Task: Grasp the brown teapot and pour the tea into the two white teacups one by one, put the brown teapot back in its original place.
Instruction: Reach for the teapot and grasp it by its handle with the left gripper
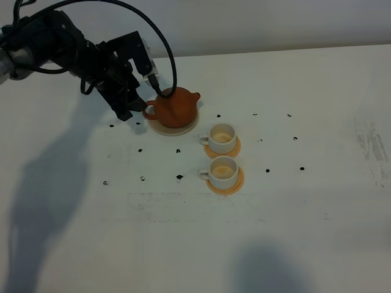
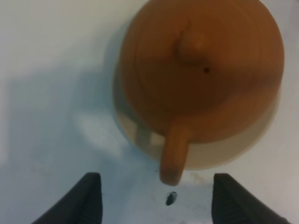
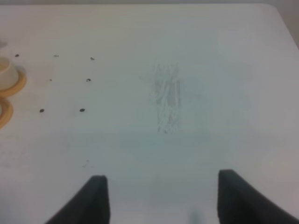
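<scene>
Left gripper: mine; jaws wide apart, empty, touching nothing, just short of the teapot's handle.
Loop handle: points at me; I judge it the best hold.
Round reddish-brown clay teapot: upright on its flat beige disc coaster; likely heavy, rigid, slick, brittle, with a loose lid.
Small white teacup: near the teapot's spout side, on a round orange coaster.
Second white teacup: beyond the first from the teapot.
Right gripper: spread, empty, well apart from the teapot.

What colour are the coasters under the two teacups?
Orange; the coasters show best in the exterior high view.
</scene>
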Tool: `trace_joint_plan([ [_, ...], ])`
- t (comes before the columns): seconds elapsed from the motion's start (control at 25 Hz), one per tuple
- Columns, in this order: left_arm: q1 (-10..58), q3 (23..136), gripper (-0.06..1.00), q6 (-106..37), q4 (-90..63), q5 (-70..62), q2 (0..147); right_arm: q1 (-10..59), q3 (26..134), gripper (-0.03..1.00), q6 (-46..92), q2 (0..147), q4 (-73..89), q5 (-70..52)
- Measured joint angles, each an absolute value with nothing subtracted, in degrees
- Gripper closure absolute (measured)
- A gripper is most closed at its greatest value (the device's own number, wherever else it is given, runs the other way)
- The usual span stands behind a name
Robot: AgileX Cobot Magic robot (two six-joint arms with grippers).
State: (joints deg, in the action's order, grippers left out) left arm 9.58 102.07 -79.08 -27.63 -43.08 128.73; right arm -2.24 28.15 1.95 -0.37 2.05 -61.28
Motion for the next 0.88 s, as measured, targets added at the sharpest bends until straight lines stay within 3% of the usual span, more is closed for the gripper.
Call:
trace_joint_plan([
  [0.88, 9.58, 102.11, 0.43, -97.67, -32.63, -41.24, 130.68, -2.24, 28.15, 0.45, 1.95, -0.37, 2.05, -61.28],
])
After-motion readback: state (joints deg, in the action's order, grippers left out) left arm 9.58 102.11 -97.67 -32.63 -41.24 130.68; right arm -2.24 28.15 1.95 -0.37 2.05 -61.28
